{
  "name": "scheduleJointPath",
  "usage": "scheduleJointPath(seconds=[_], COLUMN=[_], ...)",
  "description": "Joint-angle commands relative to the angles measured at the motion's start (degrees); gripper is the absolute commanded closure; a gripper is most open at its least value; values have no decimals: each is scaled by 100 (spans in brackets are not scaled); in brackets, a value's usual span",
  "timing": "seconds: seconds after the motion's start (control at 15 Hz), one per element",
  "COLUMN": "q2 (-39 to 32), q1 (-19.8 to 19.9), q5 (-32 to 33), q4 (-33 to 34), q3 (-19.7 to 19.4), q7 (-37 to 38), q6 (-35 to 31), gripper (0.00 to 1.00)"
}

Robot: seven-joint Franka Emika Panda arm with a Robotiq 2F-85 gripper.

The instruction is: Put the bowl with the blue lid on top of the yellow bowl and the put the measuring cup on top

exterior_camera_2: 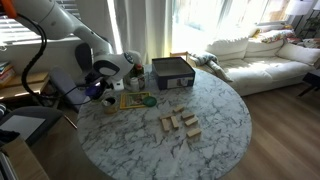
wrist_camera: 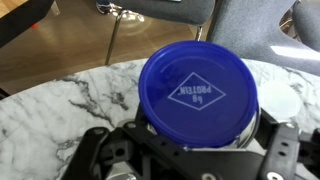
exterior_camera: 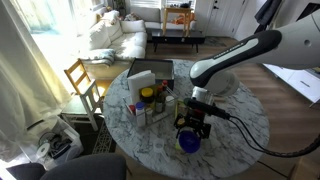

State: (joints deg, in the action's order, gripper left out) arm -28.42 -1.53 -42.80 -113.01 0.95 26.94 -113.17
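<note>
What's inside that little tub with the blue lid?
The bowl with the blue lid is closed, so any contents are hidden. Only the lid's white diamond label shows on top, with marble table around it.

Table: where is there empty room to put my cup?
The table is barest between the wooden blocks and its rim, away from the sofa. It is crowded near the dark box, the jars and the gripper at the blue-lidded bowl.

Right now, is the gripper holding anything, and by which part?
It cannot be told. The bowl with the blue lid lies between the fingers of the gripper, flanked at its sides, but pad contact is not visible.
</note>
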Motion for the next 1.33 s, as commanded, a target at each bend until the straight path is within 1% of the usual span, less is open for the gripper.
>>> scheduleJointPath(seconds=[0.0,0.07,0.13,0.27,0.47,0.53,0.8,1.27], q2=[579,724,360,555,624,624,634,468], q1=[107,78,20,46,49,49,188,364], q5=[-35,47,5,17,17,17,-19,53], q4=[-171,-210,9,-13,-75,-97,-80,11], q3=[-129,-186,-146,-189,-193,-194,-290,-584], q7=[-29,8,-1,4,4,4,72,511], q6=[327,286,175,226,231,231,431,659], gripper=[31,31,6,6,6,31,31,31])
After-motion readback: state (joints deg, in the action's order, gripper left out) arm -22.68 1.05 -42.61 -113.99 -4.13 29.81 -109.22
